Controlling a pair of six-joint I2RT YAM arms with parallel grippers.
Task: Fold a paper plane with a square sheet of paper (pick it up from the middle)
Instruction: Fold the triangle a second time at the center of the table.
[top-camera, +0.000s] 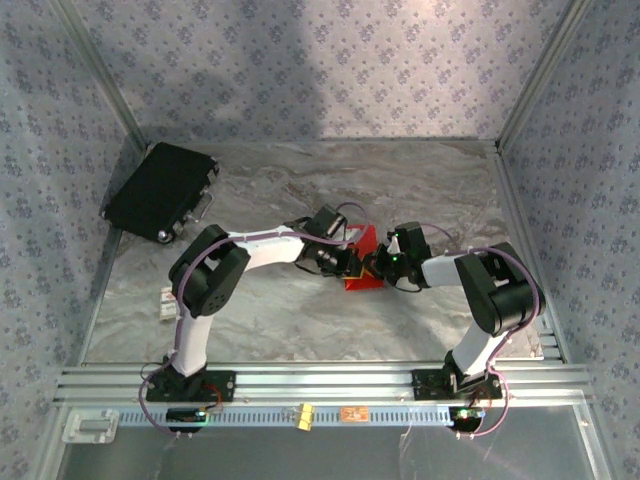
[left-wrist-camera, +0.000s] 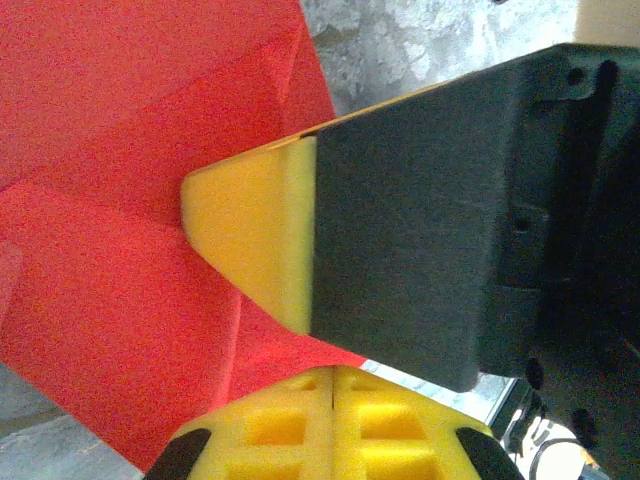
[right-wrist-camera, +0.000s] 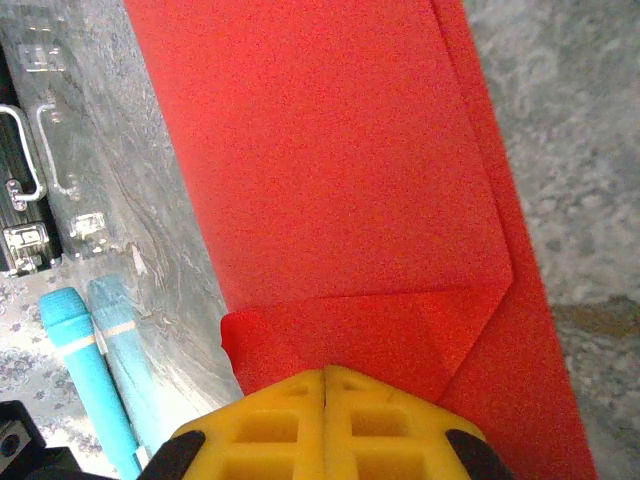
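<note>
The square sheet of paper (top-camera: 364, 250) is bright red, partly folded, and lies mid-table between my two grippers. In the right wrist view the paper (right-wrist-camera: 330, 160) has a folded corner flap that runs down to my right gripper (right-wrist-camera: 325, 372). Its yellow fingers are shut, tips down on the flap. In the left wrist view my left gripper (left-wrist-camera: 332, 372) is shut at the near edge of the creased paper (left-wrist-camera: 110, 250), which runs in under the tips. The right gripper's fingertip (left-wrist-camera: 250, 235) presses into a crease just ahead. From above, the left gripper (top-camera: 350, 264) and right gripper (top-camera: 381, 266) almost touch.
A black rectangular case (top-camera: 160, 190) lies at the back left, near the wall. A blue-tipped tool (right-wrist-camera: 75, 370) rests on the marble table (top-camera: 300, 320) far to the left of the paper. Aluminium rails (top-camera: 320, 382) run along the near edge, and patterned walls close in the other sides.
</note>
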